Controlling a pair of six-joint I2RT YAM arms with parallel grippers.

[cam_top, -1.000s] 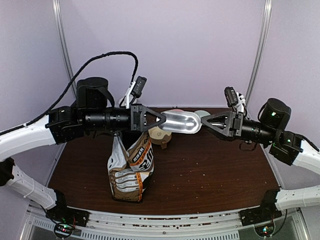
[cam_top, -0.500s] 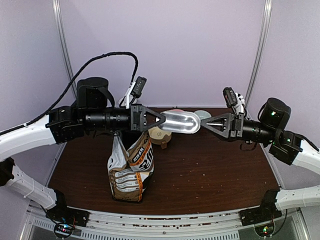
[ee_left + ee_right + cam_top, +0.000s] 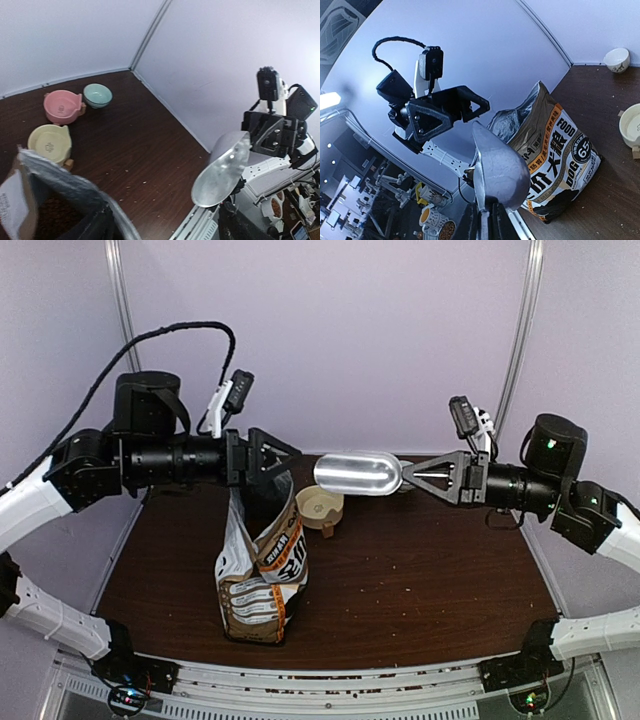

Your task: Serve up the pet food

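Note:
A silver metal scoop [image 3: 358,472] hangs level above the table's back, its bowl shiny and empty [image 3: 222,169]. My right gripper [image 3: 408,478] is shut on its handle, which sits pinched between the fingers [image 3: 487,220]. My left gripper [image 3: 290,462] stands open a little to the left of the scoop, above the bag, touching nothing [image 3: 167,232]. The printed pet-food bag [image 3: 262,570] stands upright with its top open. Dark brown pet food [image 3: 47,210] shows dimly inside its mouth.
A yellow bowl [image 3: 322,507] sits just behind the bag. A pink bowl [image 3: 62,105] and a teal bowl [image 3: 97,95] stand further back near the wall. Loose crumbs dot the dark wooden table [image 3: 420,580].
My left gripper opened, let go of the scoop and drew back to the left. My right gripper closed on the scoop's handle and now carries it alone, slightly higher.

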